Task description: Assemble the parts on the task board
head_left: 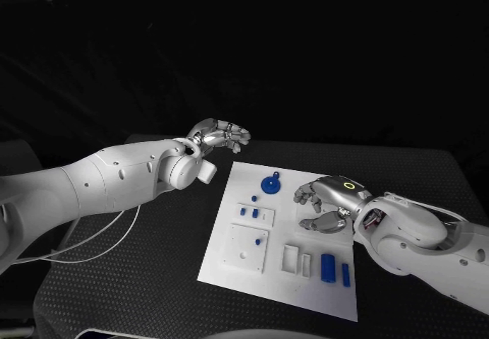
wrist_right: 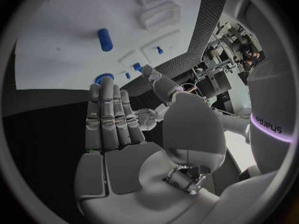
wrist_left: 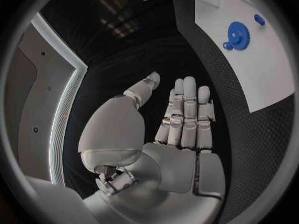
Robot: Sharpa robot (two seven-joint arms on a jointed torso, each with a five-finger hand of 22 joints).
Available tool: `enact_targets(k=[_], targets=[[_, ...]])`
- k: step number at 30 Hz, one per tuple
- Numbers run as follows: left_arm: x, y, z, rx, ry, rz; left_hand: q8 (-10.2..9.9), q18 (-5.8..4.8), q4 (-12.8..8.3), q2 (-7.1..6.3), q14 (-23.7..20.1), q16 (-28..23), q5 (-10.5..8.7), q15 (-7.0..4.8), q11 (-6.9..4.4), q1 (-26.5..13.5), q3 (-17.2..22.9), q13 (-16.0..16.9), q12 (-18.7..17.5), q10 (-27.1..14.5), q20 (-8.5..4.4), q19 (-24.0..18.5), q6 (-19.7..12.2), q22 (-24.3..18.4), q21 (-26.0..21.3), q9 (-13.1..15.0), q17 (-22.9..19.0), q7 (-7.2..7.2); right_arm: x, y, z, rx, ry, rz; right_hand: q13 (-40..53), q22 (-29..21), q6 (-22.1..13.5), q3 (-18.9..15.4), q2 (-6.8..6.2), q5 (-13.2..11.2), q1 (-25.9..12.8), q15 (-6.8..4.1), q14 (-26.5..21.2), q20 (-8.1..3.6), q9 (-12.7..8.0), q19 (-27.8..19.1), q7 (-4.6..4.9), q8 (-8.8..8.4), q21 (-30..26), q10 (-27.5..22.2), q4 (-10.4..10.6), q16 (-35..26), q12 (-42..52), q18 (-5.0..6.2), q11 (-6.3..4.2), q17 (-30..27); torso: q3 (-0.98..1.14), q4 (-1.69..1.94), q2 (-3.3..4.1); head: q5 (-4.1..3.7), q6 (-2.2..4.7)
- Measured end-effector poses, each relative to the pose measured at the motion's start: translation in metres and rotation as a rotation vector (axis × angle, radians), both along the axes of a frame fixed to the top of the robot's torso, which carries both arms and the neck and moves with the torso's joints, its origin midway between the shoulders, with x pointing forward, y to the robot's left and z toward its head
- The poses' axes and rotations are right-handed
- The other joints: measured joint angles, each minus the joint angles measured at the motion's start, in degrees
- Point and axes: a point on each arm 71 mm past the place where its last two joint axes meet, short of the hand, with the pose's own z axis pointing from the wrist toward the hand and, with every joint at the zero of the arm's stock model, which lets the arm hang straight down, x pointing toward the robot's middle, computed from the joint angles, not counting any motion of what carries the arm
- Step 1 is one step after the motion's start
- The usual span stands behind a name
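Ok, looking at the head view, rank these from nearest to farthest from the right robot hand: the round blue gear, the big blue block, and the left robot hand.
From the right robot hand, over the board's right edge:
1. Round blue gear, just beside it toward the board's far end.
2. Big blue block, at the board's near end, under the right arm.
3. Left robot hand, off the board past its far left corner.

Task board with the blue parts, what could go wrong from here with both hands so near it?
1. The right hand hovers low over the task board, fingers empty; reaching down, it might knock the blue gear beside it.
2. The left hand is off the board, so the board may slide if pushed.
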Motion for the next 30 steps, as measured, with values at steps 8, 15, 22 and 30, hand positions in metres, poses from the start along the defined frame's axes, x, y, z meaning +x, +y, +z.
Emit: enact_targets(k=[8,15,22,30], targets=[[0.001,-0.002,-0.001,0.0,0.0,-0.003,0.0,0.0,0.0,0.0,0.0,0.0,0.0,0.0,0.0,0.0,0.0,0.0,0.0,0.0,0.0,0.0,0.02,0.05,0.0,0.0,0.03,0.02,0.009,-0.013,-0.013,-0.067,0.038,-0.029,-0.87,0.05,-0.6,-1.07,-0.23,0.0,-0.22,0.27,-0.27,-0.01,-0.19,-0.42,-0.44,-0.28,0.33,-1.66,0.14,0.0,0.21,-0.05,0.45,-0.18,0.07,-0.19,-0.12,-0.01,-0.01],[0.001,-0.001,-0.001,0.001,0.0,-0.001,0.0,0.0,0.0,0.0,0.0,0.0,0.0,0.0,0.0,0.0,0.0,0.0,0.0,0.0,0.0,0.0,0.03,0.05,0.0,0.0,0.05,0.03,0.009,-0.014,-0.023,-0.095,0.064,-0.025,-1.09,0.04,-0.43,-0.84,-0.21,0.0,-0.2,0.27,-0.27,-0.01,-0.19,-0.42,-0.47,-0.13,0.56,-1.66,0.37,0.35,1.6,-0.06,0.44,-0.28,0.06,-0.19,-0.08,-0.01,-0.1],[0.001,0.0,-0.001,0.001,0.001,-0.001,0.0,0.0,0.0,0.0,0.0,-0.22,0.0,0.0,0.0,0.0,0.0,0.0,0.0,0.0,0.0,0.0,0.03,0.04,0.0,0.0,0.04,0.03,0.01,-0.014,-0.031,-0.113,0.076,-0.02,-1.03,0.04,2.53,2.63,0.24,0.0,2.4,-1.0,1.02,-0.04,0.06,0.85,-0.21,1.74,1.75,1.78,2.22,1.51,4.69,0.5,-1.28,-0.28,0.08,-0.12,-0.04,-0.08,-0.31],[0.001,0.0,-0.001,0.001,0.001,-0.002,0.0,0.0,0.16,0.0,0.0,-0.22,0.0,0.0,0.0,0.0,0.16,0.01,0.0,0.0,0.0,0.0,-0.18,0.09,-0.23,0.0,0.1,0.24,0.012,-0.011,-0.037,-0.125,0.081,-0.011,-1.13,0.02,5.31,6.66,1.3,0.0,4.2,-1.99,2.22,0.19,0.34,1.66,-0.6,3.02,2.65,5.05,5.95,2.08,5.95,0.95,-2.34,-0.45,-0.01,-0.08,-0.03,-0.07,-0.51]])
